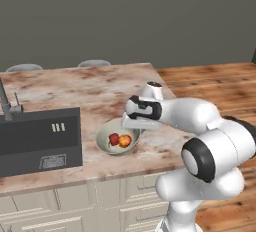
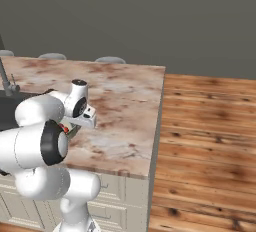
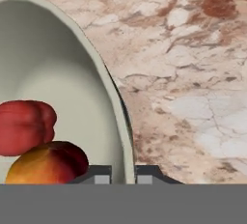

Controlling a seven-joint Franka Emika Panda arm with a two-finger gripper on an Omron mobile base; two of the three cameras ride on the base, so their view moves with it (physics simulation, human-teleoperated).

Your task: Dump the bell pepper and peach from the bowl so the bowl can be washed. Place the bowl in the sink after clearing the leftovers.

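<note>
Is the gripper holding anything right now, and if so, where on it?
Yes: the gripper is shut on the bowl, pinching its rim, one finger inside the wall and one outside. The bell pepper and peach sit in it.

The bowl (image 1: pixel 111 138) sits on the counter (image 1: pixel 100 91), just right of the sink (image 1: pixel 37 141) and near the counter's front edge. In the bowl lie the pepper (image 1: pixel 114 139) and the peach (image 1: pixel 125 140), touching, the peach to the pepper's right. The gripper (image 3: pixel 123 174) straddles the bowl's right rim, one finger inside, one outside. The tap (image 1: pixel 6 103) stands behind the sink.
</note>
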